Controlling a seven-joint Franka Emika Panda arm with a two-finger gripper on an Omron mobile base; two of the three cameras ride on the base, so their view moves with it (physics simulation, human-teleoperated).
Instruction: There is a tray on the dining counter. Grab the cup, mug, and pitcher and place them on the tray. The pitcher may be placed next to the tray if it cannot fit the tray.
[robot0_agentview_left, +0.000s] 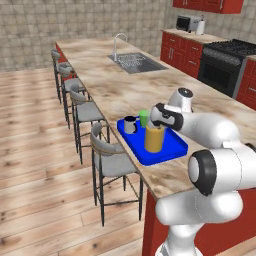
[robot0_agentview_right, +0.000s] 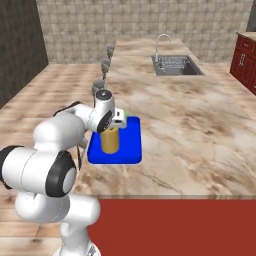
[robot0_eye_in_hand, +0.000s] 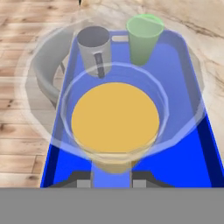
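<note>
The pitcher (robot0_agentview_left: 154, 138) is seen standing upright on the blue tray (robot0_agentview_left: 170, 152), its long axis vertical and its orange liquid level; the tray lies near the stool-side edge of the table (robot0_agentview_left: 125, 90), its long side running away from the robot; the arm is bent forward with the hand low over the pitcher's rim; the jaws (robot0_eye_in_hand: 113, 178) are narrowly parted on the handle of the pitcher; the grey mug (robot0_eye_in_hand: 95, 49) and the green cup (robot0_eye_in_hand: 143, 37) are shown side by side beyond the pitcher in the hand view, the mug's handle turned toward the pitcher; in the right base view the cup (robot0_agentview_right: 125, 114) is mostly hidden behind the hand.
</note>
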